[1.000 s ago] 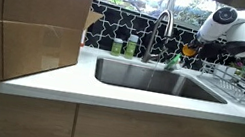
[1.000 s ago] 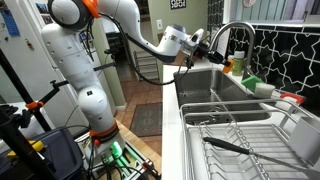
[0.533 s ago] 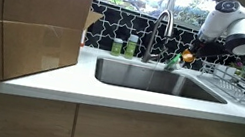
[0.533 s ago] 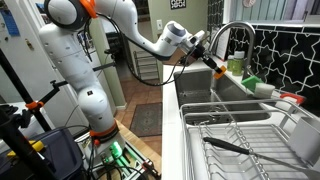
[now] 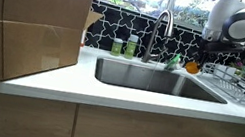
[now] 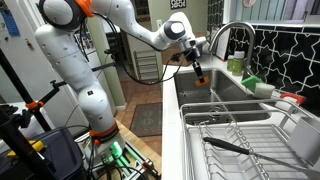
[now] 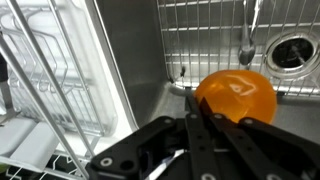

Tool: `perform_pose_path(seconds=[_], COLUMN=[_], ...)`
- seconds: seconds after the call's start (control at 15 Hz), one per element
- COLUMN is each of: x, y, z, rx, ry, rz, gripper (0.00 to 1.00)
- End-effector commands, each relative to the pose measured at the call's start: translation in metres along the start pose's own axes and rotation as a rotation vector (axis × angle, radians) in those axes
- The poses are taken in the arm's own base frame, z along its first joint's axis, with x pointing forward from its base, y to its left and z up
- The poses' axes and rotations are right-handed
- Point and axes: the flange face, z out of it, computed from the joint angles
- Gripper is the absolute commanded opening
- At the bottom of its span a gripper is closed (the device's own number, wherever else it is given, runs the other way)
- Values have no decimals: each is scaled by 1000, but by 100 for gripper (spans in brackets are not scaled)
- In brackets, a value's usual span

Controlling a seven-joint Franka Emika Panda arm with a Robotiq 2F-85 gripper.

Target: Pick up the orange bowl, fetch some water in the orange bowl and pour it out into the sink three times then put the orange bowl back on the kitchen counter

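Clasping the orange bowl (image 7: 236, 94), gripper (image 7: 191, 108) hangs over sink (image 5: 146, 79).

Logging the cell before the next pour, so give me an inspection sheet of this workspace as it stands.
Surface: white kitchen counter around a stainless-steel sink.
Job's things: small round orange plastic bowl, held over the sink basin.
Clutter: large brown cardboard box, two green bottles, wire dish rack.
End effector: shut on the bowl.
Cables: black bundle along the arm.
Surroundings: black tiled backsplash.
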Motion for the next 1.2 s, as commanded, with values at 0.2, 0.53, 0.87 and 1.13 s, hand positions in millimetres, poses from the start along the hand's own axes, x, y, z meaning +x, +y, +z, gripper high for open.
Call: perform_pose_path(seconds=[0.2,0.53,0.87,1.13], x=[-34,-58,-73,-68], y=[-5,-16,-25,-29], z=[13,20,26,26], rx=[110,186,145,152], ry=[-338,-381,-389,-388], rz=[-115,-238,-269,-284], gripper=[1,1,1,4])
